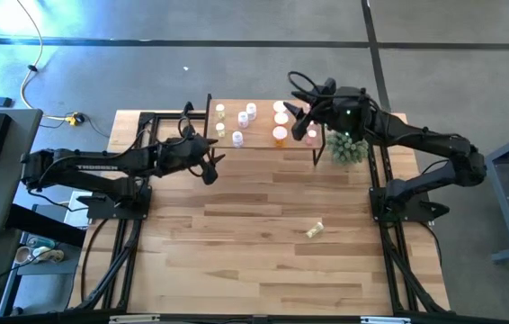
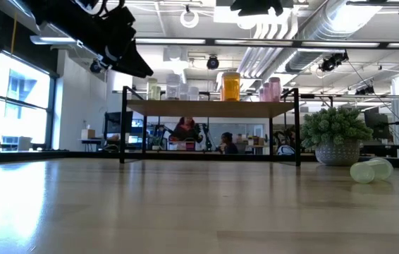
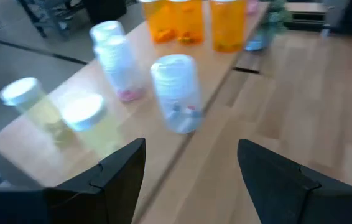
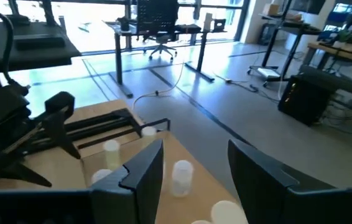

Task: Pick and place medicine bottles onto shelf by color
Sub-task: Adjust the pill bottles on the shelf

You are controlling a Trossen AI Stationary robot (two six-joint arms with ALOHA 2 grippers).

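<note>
1. Nearest the front edge of the wooden table (image 1: 263, 261), a single pale yellow-green bottle (image 1: 315, 230) lies on its side on the planks, well apart from the rest and toward the right arm's side; in the low view it rests in front of the potted plant (image 2: 337, 134).
2. Farther back, the left gripper (image 1: 210, 165) hangs above the table just before the shelf's front edge, near its left end. Its fingers (image 3: 117, 171) stand apart with nothing between them.
3. The shelf (image 1: 259, 144) stands at the back of the table on thin black legs, its light wooden top carrying the standing bottles.
4. On its left part stand two yellow-green bottles (image 3: 36, 109), with clear bottles (image 3: 177, 93) just beside them, one of them nearest the left gripper.
5. Toward the middle stand orange bottles (image 2: 230, 85), and pink bottles (image 2: 271, 89) sit near the right end.
6. The right gripper (image 1: 296, 123) hovers over the shelf's right half, among the orange and pink bottles. Its fingers (image 4: 142, 171) are parted and hold nothing.
7. Beyond the table, people (image 2: 185, 131) sit in the room behind the shelf.
</note>
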